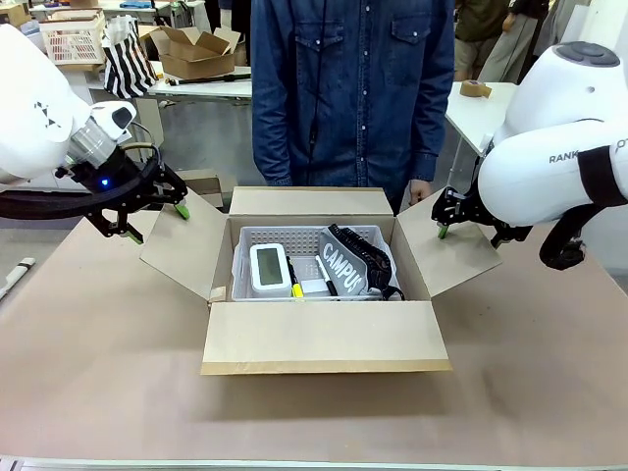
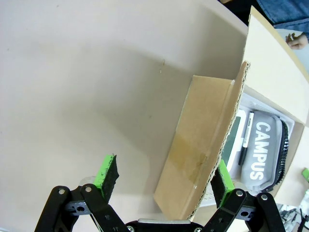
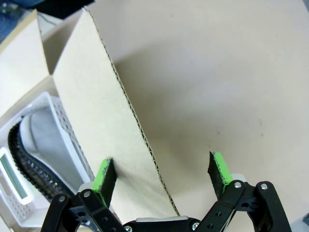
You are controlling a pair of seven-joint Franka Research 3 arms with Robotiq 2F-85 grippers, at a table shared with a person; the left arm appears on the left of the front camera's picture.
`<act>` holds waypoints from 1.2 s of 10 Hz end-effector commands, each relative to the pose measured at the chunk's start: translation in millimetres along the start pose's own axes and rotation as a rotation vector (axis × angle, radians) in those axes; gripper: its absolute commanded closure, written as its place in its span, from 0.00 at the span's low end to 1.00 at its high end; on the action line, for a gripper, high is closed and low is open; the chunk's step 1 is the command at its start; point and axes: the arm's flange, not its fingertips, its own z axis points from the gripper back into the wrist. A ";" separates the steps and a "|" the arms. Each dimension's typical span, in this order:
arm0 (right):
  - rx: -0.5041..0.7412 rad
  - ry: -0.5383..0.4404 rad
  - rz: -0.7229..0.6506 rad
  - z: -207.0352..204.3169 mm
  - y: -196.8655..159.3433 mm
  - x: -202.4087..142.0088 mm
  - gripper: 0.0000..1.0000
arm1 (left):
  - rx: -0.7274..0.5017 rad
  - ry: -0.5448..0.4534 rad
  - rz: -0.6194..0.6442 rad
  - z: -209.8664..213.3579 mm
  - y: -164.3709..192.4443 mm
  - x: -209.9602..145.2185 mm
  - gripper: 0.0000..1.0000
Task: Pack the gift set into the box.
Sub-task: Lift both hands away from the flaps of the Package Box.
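The box [image 1: 324, 339] stands open mid-table with all four flaps spread. Inside lies the gift set: a white perforated basket [image 1: 257, 236] holding a white device [image 1: 268, 267], pens and a grey "CAMPUS" pouch [image 1: 345, 272]. My left gripper [image 1: 157, 221] is open astride the edge of the left flap [image 1: 182, 245]. In the left wrist view that flap [image 2: 200, 145] runs between the fingers of the left gripper [image 2: 165, 179]. My right gripper [image 1: 442, 216] is open at the right flap [image 1: 456, 245]. The right wrist view has this flap's edge [image 3: 120, 125] passing between the fingers of the right gripper [image 3: 161, 173].
A person in a denim shirt [image 1: 353, 88] stands at the far edge behind the box, one hand [image 1: 420, 189] near the back right corner. Brown table surface [image 1: 98, 373] lies open in front and to both sides of the box.
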 end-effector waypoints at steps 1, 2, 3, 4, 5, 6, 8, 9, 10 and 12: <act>0.119 0.014 0.051 31.3 -9.9 3.6 0.00 | -0.120 -0.010 -0.062 35.3 0.7 1.8 0.00; 0.304 0.103 0.090 64.4 -30.9 7.9 0.00 | -0.248 0.000 -0.119 70.9 9.6 2.9 0.00; 0.474 0.143 0.101 93.4 -59.1 9.2 0.00 | -0.427 0.023 -0.168 101.2 27.1 -1.2 0.00; 0.694 0.195 0.037 118.8 -94.5 9.1 0.00 | -0.795 0.104 -0.286 122.5 55.6 -6.1 0.00; 0.904 0.212 -0.069 129.0 -129.1 9.1 0.00 | -1.035 0.149 -0.288 119.8 79.5 -5.9 0.00; 1.063 0.242 -0.169 120.4 -157.8 13.1 0.00 | -1.216 0.196 -0.218 106.3 100.0 -0.5 0.00; 1.069 0.319 -0.344 73.7 -168.8 19.3 0.00 | -1.219 0.284 0.041 71.4 132.8 20.8 0.00; 0.971 0.178 -0.110 141.7 -157.5 8.9 0.00 | -0.938 -0.057 -0.196 135.7 96.3 -11.1 0.00; 0.971 0.178 -0.110 141.7 -157.5 8.9 0.00 | -0.938 -0.057 -0.196 135.7 96.3 -11.1 0.00; 0.971 0.178 -0.110 141.7 -157.5 8.9 0.00 | -0.938 -0.057 -0.196 135.7 96.3 -11.1 0.00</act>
